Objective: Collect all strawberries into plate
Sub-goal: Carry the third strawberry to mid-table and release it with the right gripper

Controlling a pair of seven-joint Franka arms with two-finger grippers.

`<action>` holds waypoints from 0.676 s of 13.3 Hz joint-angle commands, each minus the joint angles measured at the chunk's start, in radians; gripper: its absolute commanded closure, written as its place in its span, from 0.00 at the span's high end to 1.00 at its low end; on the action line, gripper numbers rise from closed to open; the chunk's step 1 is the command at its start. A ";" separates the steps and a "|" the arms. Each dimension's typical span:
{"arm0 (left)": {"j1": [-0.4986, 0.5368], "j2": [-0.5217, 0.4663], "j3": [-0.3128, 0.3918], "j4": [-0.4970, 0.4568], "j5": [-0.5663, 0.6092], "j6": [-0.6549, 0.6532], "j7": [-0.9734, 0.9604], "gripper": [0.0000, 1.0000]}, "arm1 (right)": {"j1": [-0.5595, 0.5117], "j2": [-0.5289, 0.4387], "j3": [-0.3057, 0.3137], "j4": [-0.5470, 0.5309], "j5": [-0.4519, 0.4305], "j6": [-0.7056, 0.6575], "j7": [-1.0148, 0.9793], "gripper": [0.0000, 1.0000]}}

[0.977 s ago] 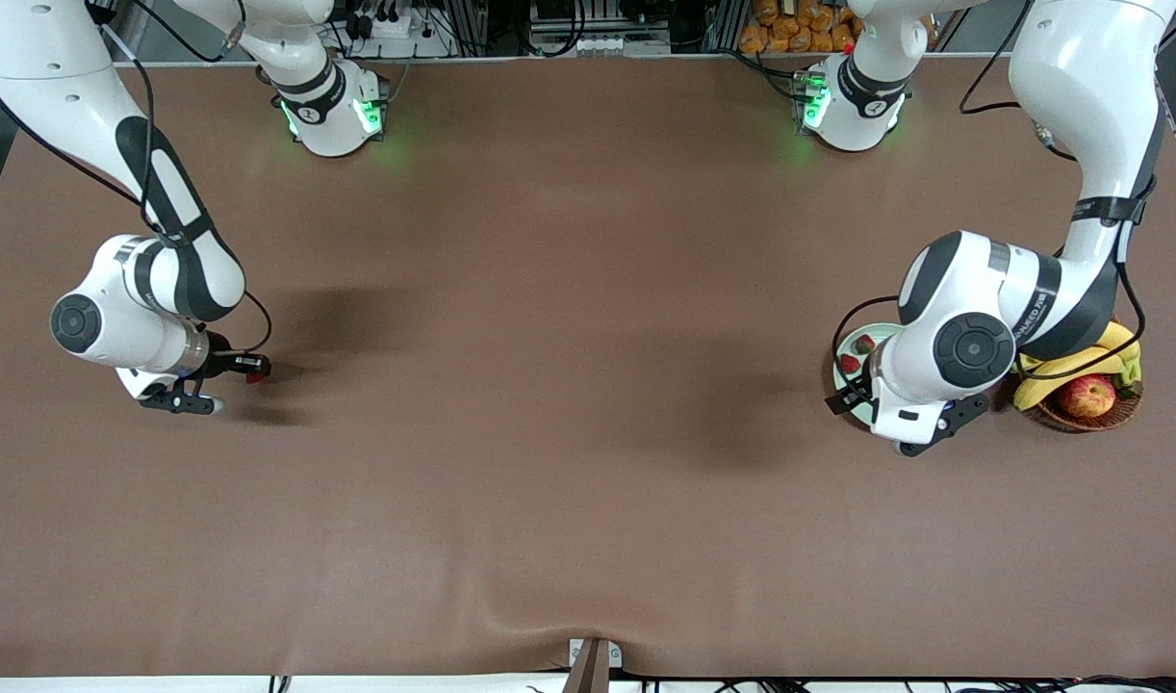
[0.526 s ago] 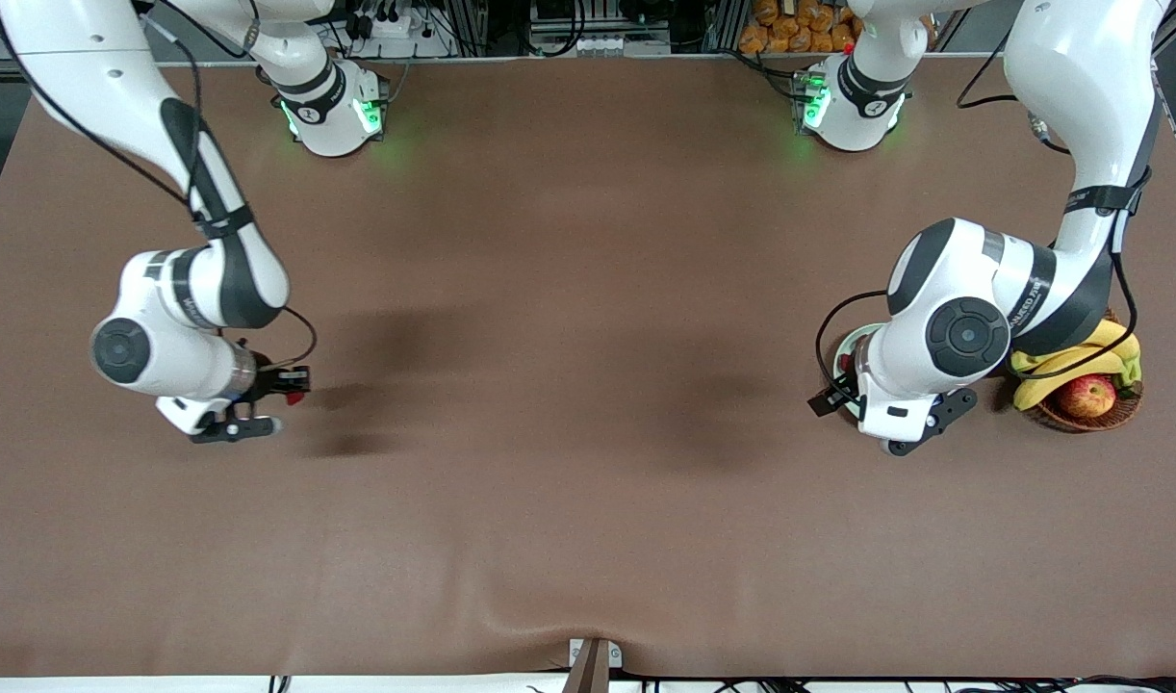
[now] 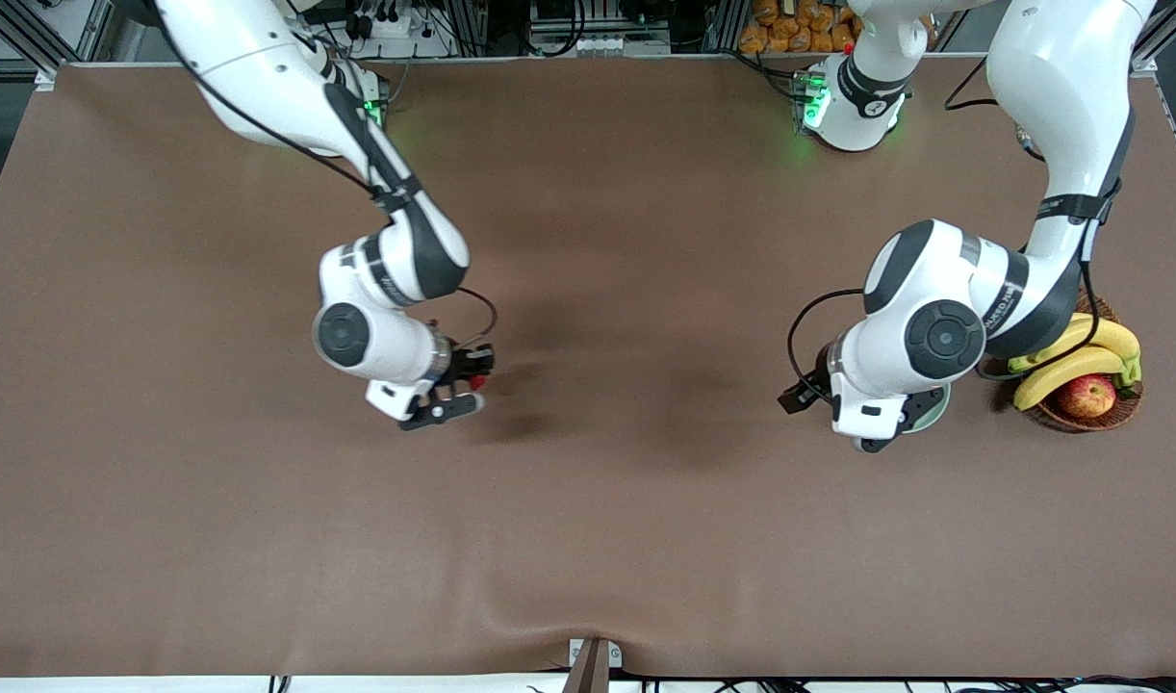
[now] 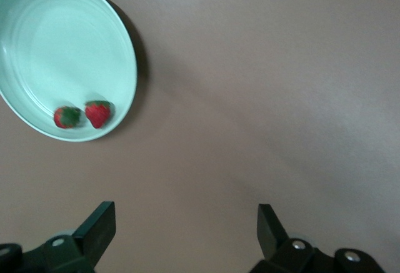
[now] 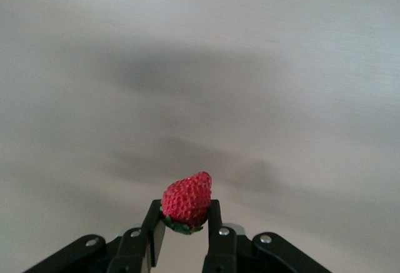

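Observation:
My right gripper point(image 3: 473, 377) is shut on a strawberry point(image 3: 475, 384) and holds it over the bare brown table, near the middle. In the right wrist view the berry point(image 5: 187, 200) sits between the fingertips of the gripper point(image 5: 185, 222), green cap down. The mint-green plate point(image 4: 69, 42) holds two strawberries point(image 4: 67, 117) point(image 4: 98, 112) near its rim. In the front view only a sliver of the plate point(image 3: 933, 409) shows under the left arm. My left gripper point(image 3: 798, 395) point(image 4: 185, 223) is open and empty over the table beside the plate.
A brown wicker basket point(image 3: 1069, 422) with bananas point(image 3: 1074, 364) and a red-yellow apple point(image 3: 1086, 395) stands beside the plate at the left arm's end of the table. The brown table mat point(image 3: 588, 539) has a wrinkle at its front edge.
My right arm has carried the strawberry from its own end of the table toward the middle. My left gripper has drifted off the plate toward the middle, and the arm now hides the plate.

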 commanded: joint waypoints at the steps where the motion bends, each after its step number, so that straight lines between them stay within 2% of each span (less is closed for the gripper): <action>1: -0.014 0.026 -0.002 0.039 -0.005 -0.008 -0.029 1.00 | 0.118 0.081 -0.014 0.088 0.021 0.062 0.169 0.13; 6: -0.008 0.025 0.000 0.039 0.000 -0.008 -0.027 1.00 | 0.256 0.167 -0.014 0.105 0.020 0.229 0.358 0.15; 7: -0.007 0.025 0.000 0.039 -0.002 -0.008 -0.027 1.00 | 0.264 0.176 -0.014 0.116 0.020 0.235 0.380 0.22; 8: -0.007 0.026 0.000 0.039 -0.008 -0.008 -0.029 1.00 | 0.267 0.178 -0.014 0.117 0.020 0.235 0.388 0.47; 9: -0.016 0.029 0.001 0.039 -0.011 -0.006 -0.029 1.00 | 0.265 0.176 -0.014 0.119 0.020 0.235 0.388 0.92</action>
